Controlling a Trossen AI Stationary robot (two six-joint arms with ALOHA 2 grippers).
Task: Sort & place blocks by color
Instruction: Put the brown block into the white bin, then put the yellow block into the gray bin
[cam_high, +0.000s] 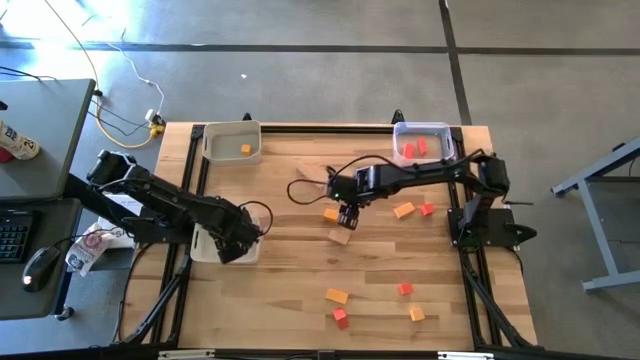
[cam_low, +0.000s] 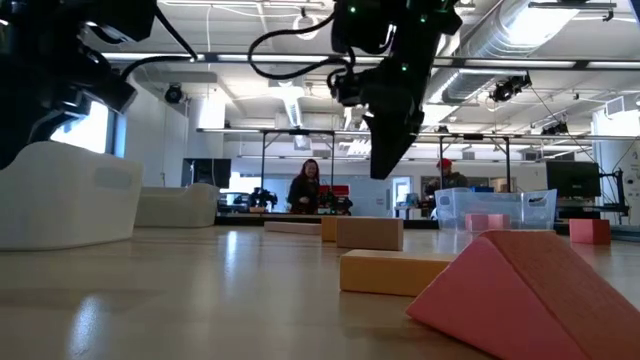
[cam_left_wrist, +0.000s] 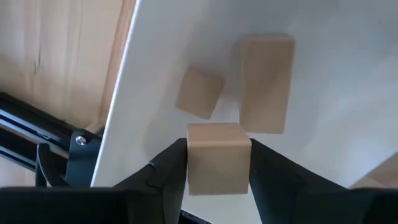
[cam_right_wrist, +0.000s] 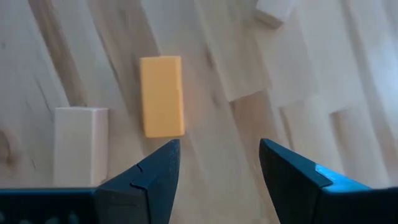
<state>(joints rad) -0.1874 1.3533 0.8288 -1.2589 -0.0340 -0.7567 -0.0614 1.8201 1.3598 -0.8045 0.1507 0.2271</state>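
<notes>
The left gripper (cam_left_wrist: 219, 163) pinches a plain wood cube (cam_left_wrist: 217, 157) over the white bin (cam_left_wrist: 336, 74), where at least three plain blocks (cam_left_wrist: 264, 81) lie. The right gripper (cam_right_wrist: 217, 171) hangs spread above an orange block (cam_right_wrist: 161, 94). The far clear bin (cam_high: 425, 143) contains red blocks (cam_high: 415, 149).

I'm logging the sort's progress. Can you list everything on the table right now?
White bin: one, table's top-left in the high view.
Clear bin: one, top-right.
Left bin: one, white, left edge.
Orange blocks: five; four loose, one in the white bin.
Red blocks: three loose, at least two in the clear bin.
Plain blocks: two loose, at least three lying in the left bin.
Held plain block: one, between the left fingers.
Left gripper: over the left bin.
Right gripper: open, above mid-table.
</notes>
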